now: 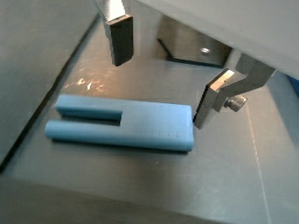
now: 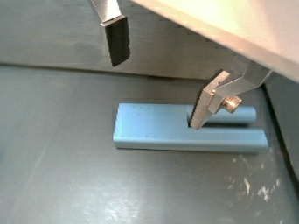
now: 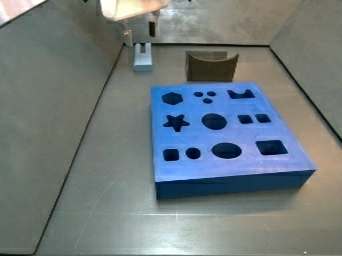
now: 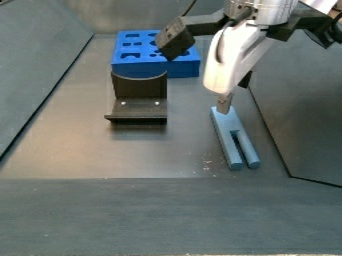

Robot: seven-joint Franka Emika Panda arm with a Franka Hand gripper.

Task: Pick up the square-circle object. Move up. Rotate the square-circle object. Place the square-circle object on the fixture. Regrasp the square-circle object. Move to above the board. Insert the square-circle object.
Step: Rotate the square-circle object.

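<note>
The square-circle object (image 1: 122, 125) is a slim light blue-grey peg with a slot at one end. It lies flat on the dark floor and shows in both wrist views (image 2: 176, 131) and both side views (image 3: 140, 59) (image 4: 234, 138). My gripper (image 1: 162, 92) hangs open just above it, with nothing between the fingers; it also shows in a wrist view (image 2: 156, 94) and a side view (image 4: 223, 102). One finger (image 2: 205, 105) stands over the peg and the other finger (image 2: 115, 44) is off to its side. The fixture (image 4: 136, 105) and the blue board (image 3: 227, 135) stand apart from it.
The fixture (image 1: 193, 44) sits a short way beyond the peg, also seen in a side view (image 3: 210, 66). The board (image 4: 150, 55) lies past the fixture. Grey walls (image 3: 80, 60) close in the floor, and the peg lies near one wall.
</note>
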